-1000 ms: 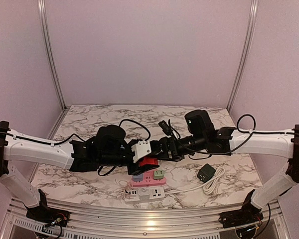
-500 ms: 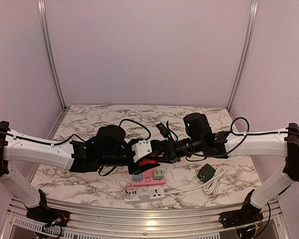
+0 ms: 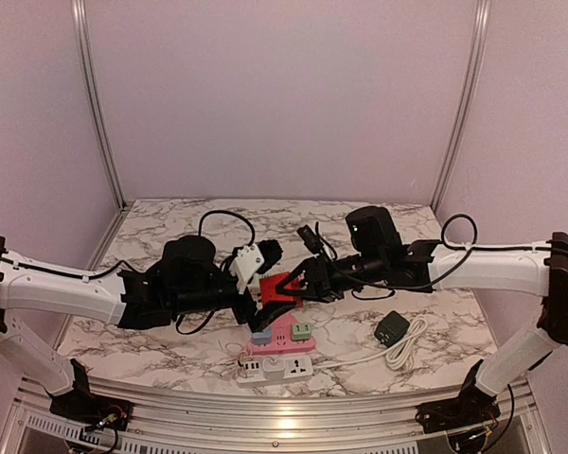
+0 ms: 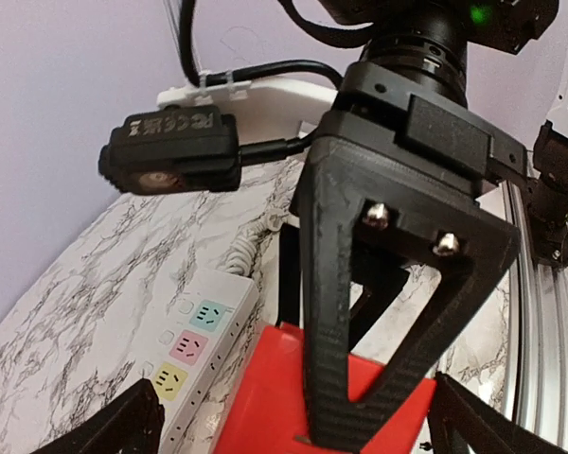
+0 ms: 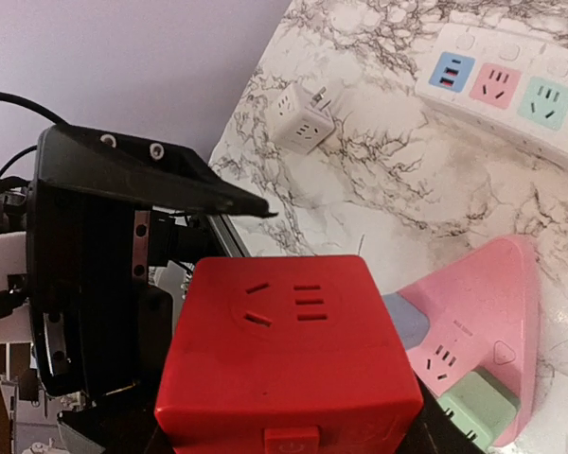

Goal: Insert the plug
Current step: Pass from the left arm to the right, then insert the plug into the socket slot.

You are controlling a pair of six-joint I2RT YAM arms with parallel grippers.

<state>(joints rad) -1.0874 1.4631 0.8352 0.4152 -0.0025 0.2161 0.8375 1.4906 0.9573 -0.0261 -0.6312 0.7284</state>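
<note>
**Hand-over above the socket strips.** The red plastic socket cube [image 3: 282,287] hangs in mid-air over the marble-patterned table [image 3: 170,227], above the pink triangular socket block [image 3: 282,337]. The right pincer [image 3: 301,281] is clamped on the cube. The left pincer [image 4: 298,430] stands wide open, its fingers to either side of the cube and gripping nothing.

*Risks.* With a single grip, the cube may swivel between the pads when pressed down. Its pins show in no view, so their alignment with a socket cannot be checked. The open left pincer is close enough to knock the cube as it clears. The white socket strip with pastel outlets [image 5: 511,80] lies loose and may slide under pressure.

*Views.* The right wrist alone shows the cube's slotted face and a small white cube adaptor [image 5: 303,118] lying on the table. The left wrist and overhead views both show the right pincer's triangular finger [image 4: 379,284] lying across the cube. Only the overhead view gives the layout, including the dark charger with coiled white cord [image 3: 391,329].
</note>
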